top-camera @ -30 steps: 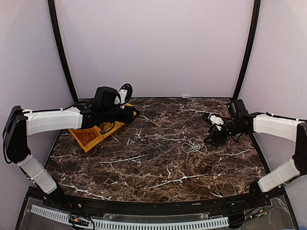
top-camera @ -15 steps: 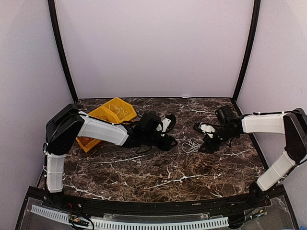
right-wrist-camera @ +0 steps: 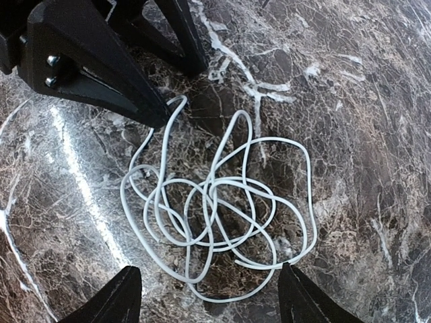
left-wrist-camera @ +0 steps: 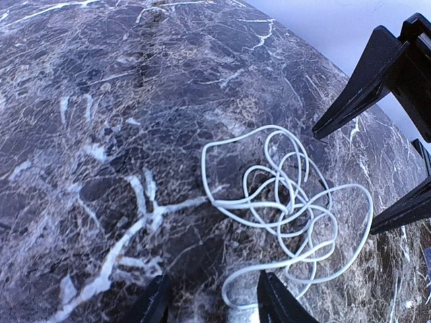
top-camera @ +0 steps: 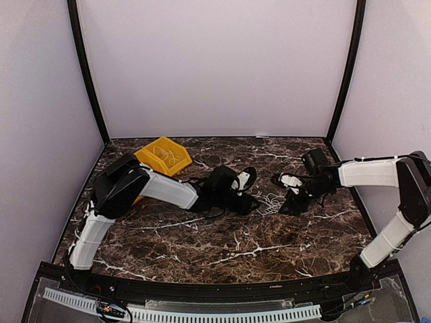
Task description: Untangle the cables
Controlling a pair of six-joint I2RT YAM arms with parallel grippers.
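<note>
On the dark stone table [top-camera: 202,235], a white cable [top-camera: 271,202] in a loose, messy heap, right between the left gripper [left-wrist-camera: 214,286] and the right gripper [right-wrist-camera: 209,272]. Open jaws on both, with tips down close by the edges of the heap. Nothing held, no tip pinching the cable.

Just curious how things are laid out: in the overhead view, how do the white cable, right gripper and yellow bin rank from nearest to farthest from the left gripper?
Measured from the left gripper:
1. white cable, lying just to its right.
2. right gripper, on the cable's far side, facing back toward it.
3. yellow bin, clearly farthest, off at the back left.
</note>
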